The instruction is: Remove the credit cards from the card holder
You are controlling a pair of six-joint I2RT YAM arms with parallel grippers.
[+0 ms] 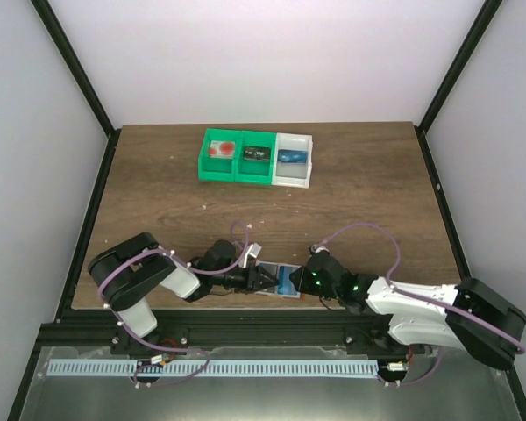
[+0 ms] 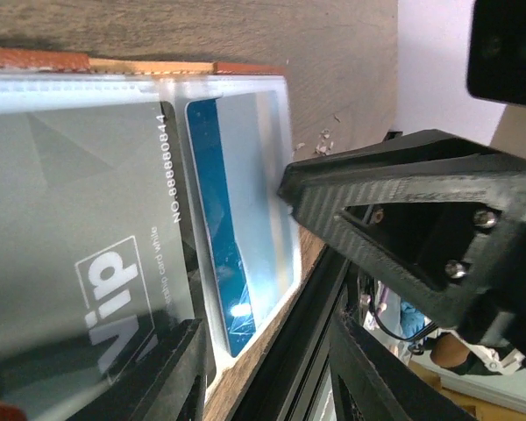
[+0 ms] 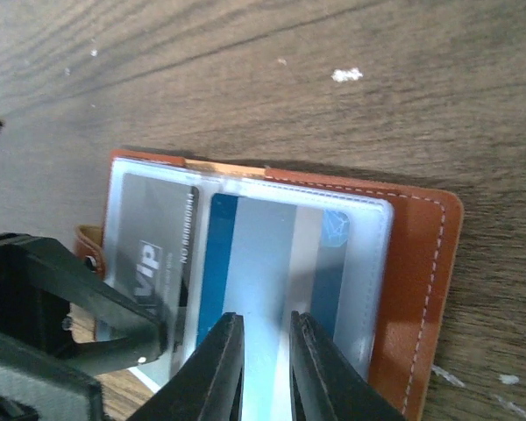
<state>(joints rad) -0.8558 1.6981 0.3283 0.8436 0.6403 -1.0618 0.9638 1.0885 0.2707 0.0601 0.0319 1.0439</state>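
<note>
You're at the first pull. The grey card (image 3: 149,246) and the blue-and-white card (image 3: 263,263) both sit in the clear sleeves of the open card holder (image 3: 421,289). It lies at the near edge of the counter (image 1: 158,193), lower centre of the top view. Both arms reach low and inward. Your left gripper (image 2: 272,377) is spread, one finger pinning the grey side. The right gripper (image 3: 263,368) has its jaws nearly together over the blue-and-white card's end; whether it grips, you cannot tell. Next, pinch and slide outward.
</note>
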